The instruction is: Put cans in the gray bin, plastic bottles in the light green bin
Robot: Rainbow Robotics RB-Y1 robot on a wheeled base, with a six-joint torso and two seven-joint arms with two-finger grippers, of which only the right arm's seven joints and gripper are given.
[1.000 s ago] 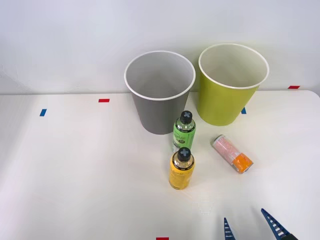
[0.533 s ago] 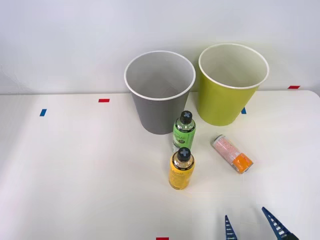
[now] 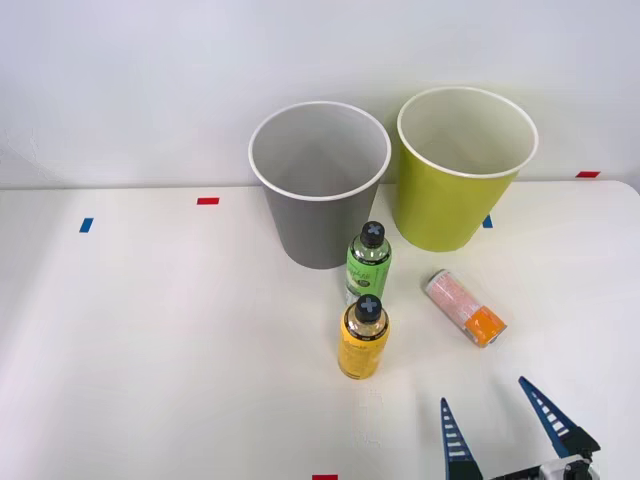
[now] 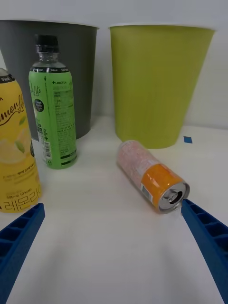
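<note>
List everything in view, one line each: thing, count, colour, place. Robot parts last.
gray bin: one, gray with white rim, back of table, left of the green bin.
green bin: one, yellow-green with white rim, back right.
green bottle: one, clear with green label and black cap, upright just in front of the gray bin.
yellow bottle: one, yellow-orange with black cap, upright, nearer the robot than the green bottle.
can: one, pale pink with orange end, lying on its side right of the bottles.
tape marks: several, red and blue, scattered on the table.
table: one, white.
right gripper: one, blue ribbed fingers, open, near edge, pointing toward the can.
</note>
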